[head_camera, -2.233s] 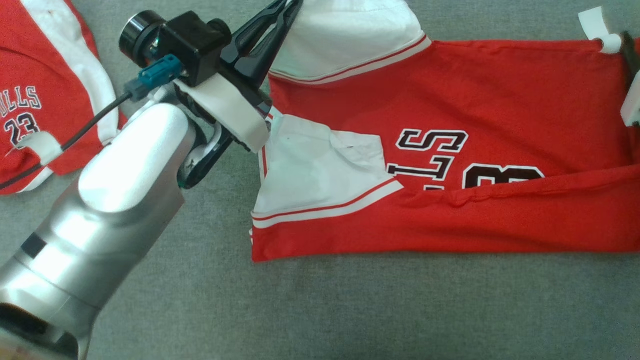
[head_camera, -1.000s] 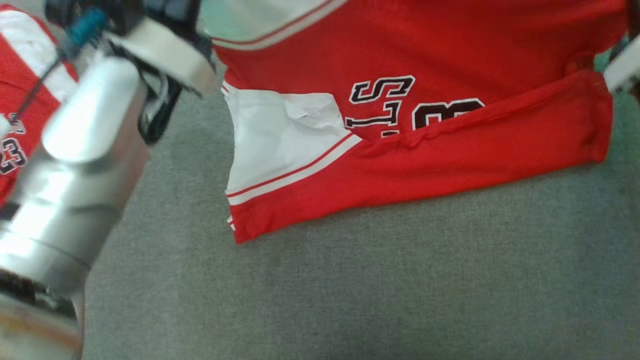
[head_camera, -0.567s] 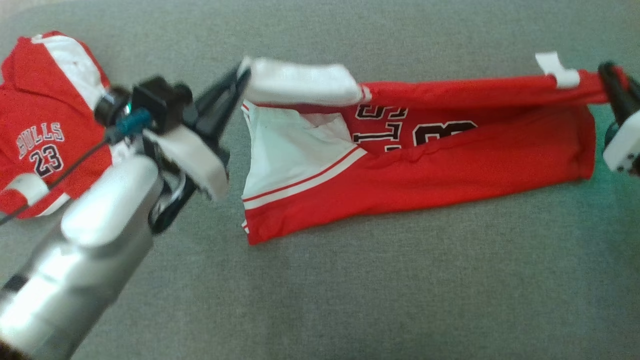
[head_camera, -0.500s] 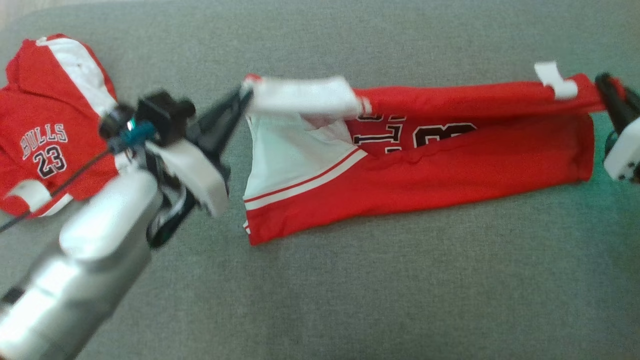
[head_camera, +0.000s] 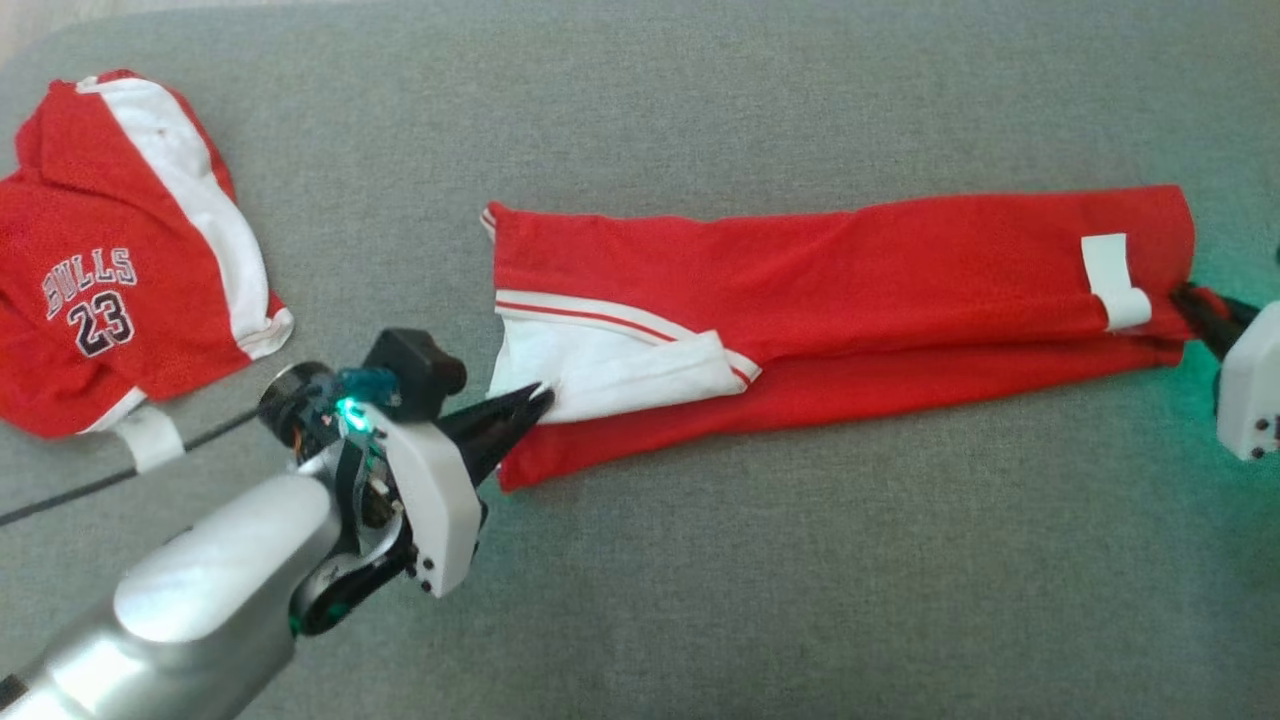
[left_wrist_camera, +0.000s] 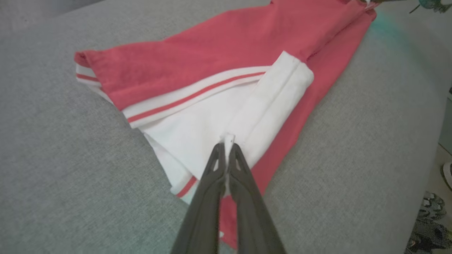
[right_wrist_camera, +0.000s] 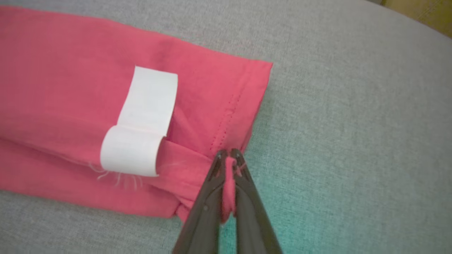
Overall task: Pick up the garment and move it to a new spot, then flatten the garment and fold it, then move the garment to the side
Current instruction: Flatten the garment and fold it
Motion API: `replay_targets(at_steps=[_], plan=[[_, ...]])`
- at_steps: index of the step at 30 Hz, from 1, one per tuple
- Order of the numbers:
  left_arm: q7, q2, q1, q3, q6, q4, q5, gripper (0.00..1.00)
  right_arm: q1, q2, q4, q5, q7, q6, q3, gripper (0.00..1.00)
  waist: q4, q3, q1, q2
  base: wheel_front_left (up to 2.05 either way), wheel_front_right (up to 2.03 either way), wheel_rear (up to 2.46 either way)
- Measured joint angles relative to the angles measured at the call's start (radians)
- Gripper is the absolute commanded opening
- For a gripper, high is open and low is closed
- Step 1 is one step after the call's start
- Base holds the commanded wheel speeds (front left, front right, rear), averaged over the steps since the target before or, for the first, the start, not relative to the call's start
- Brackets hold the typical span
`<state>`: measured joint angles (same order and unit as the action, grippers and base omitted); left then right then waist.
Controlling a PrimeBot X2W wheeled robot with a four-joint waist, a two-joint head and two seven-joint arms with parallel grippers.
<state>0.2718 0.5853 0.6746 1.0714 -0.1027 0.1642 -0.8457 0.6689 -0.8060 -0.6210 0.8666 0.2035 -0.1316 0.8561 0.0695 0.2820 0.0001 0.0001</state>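
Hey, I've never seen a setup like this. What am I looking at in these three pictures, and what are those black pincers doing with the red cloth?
This is a two-armed robot folding clothes on a grey surface covered in fabric. The wide picture comes from a camera on the robot's head, looking down at the work. The other two come from a camera on each wrist, looking along that arm's two dark fingers.

The long red garment lies in the middle, folded lengthwise. The left gripper is shut on the white part at one end. The right gripper is shut on a bunched red corner at the other end, close to a white label.

A second red garment, printed with the number 23, lies apart at the far left, and neither gripper touches it.
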Motion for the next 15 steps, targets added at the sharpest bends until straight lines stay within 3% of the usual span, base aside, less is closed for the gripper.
replay_targets(at_steps=[2, 3, 4, 5, 6, 11, 15], plan=[[0.0, 0.001, 0.0, 0.006, 0.016, 0.0, 0.029, 0.0, 0.002, 0.0, 0.0, 0.022, 0.002, 0.0, 0.008, 0.0, -0.004, 0.004, -0.0001, 0.0, 0.0, 0.0, 0.0], [-0.001, 0.0, 0.0, 0.007, 0.023, 0.001, 0.038, 0.0, 0.005, 0.0, -0.003, 0.037, 0.014, 0.0, 0.01, 0.68, -0.006, 0.005, -0.0001, 0.0, 0.0, 0.0, 0.0], [-0.003, -0.002, 0.001, 0.007, 0.026, 0.004, 0.044, 0.12, 0.009, 0.0, -0.004, 0.047, 0.021, 0.0, 0.012, 1.0, -0.008, 0.006, -0.0001, 0.0, 0.0, 0.0, 0.0], [-0.013, -0.007, 0.001, 0.007, 0.037, 0.011, 0.048, 0.49, 0.016, 0.0, -0.004, 0.05, 0.021, 0.0, 0.016, 1.0, -0.01, 0.006, 0.0, 0.0, 0.0, 0.0, 0.0], [-0.024, -0.014, 0.001, 0.007, 0.046, 0.018, 0.051, 1.0, 0.022, 0.001, -0.004, 0.06, 0.018, 0.0, 0.015, 1.0, -0.012, 0.006, 0.0, 0.0, 0.0, 0.0, 0.0], [-0.07, -0.044, 0.001, -0.005, 0.08, 0.049, 0.055, 1.0, 0.045, 0.003, -0.008, 0.102, -0.041, 0.0, -0.02, 1.0, -0.02, -0.004, -0.0001, 0.0, 0.0, 0.0, 0.0], [-0.195, -0.088, 0.004, -0.081, 0.148, 0.076, 0.055, 1.0, 0.086, 0.021, -0.009, 0.13, -0.164, 0.0, -0.096, 1.0, -0.025, -0.028, -0.0001, 0.0, 0.0, 0.0, 0.0]])
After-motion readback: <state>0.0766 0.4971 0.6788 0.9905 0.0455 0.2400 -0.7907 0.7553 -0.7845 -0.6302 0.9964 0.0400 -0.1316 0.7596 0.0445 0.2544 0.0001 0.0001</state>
